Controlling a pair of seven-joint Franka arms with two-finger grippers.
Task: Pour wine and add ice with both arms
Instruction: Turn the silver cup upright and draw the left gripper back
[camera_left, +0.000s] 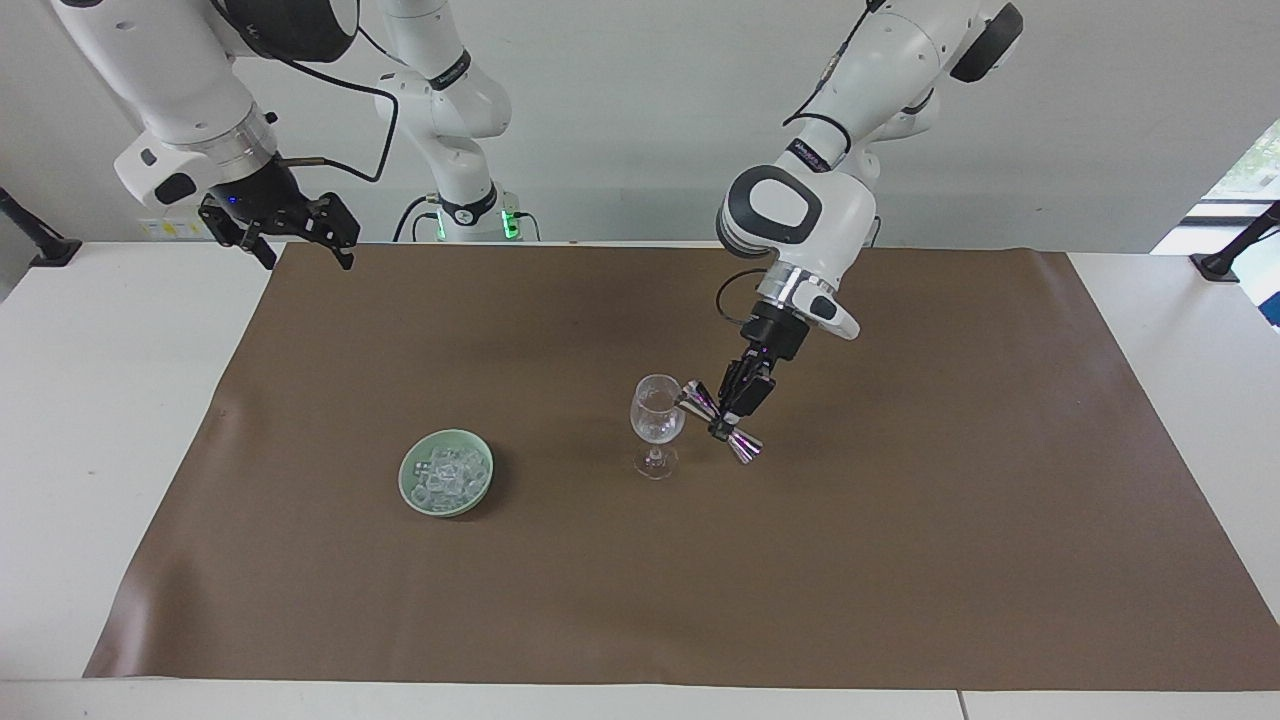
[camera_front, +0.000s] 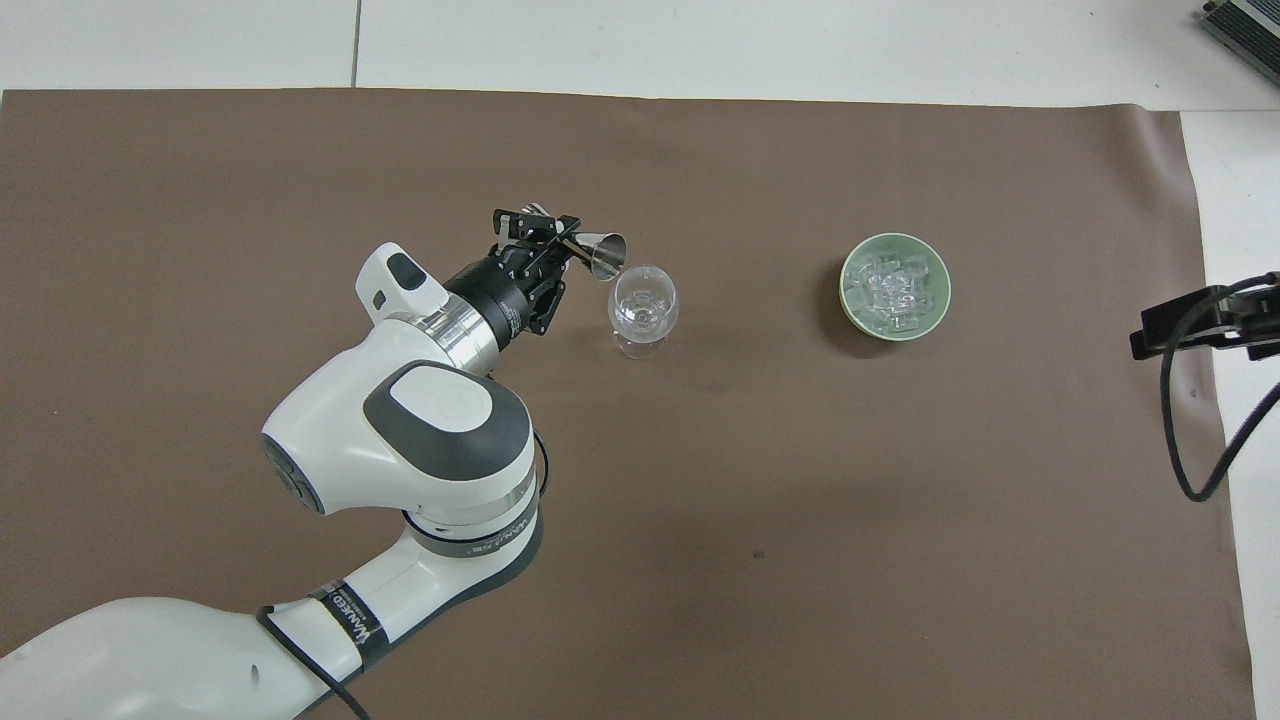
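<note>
A clear stemmed glass (camera_left: 657, 422) (camera_front: 643, 310) stands upright in the middle of the brown mat. My left gripper (camera_left: 728, 425) (camera_front: 548, 240) is shut on the waist of a steel double-cone jigger (camera_left: 720, 421) (camera_front: 590, 250). The jigger is tipped on its side beside the glass's rim, one mouth toward the glass. Ice (camera_left: 447, 473) (camera_front: 893, 288) lies heaped as clear cubes in a green bowl (camera_left: 412, 495) (camera_front: 852, 305), toward the right arm's end of the table. My right gripper (camera_left: 296, 232) waits open in the air over the mat's corner by its own base; the overhead view shows only part of the right gripper (camera_front: 1200, 322).
The brown mat (camera_left: 900, 560) covers most of the white table (camera_left: 90, 420). The left arm's large white elbow (camera_front: 420, 440) hangs over the mat between the glass and the robots.
</note>
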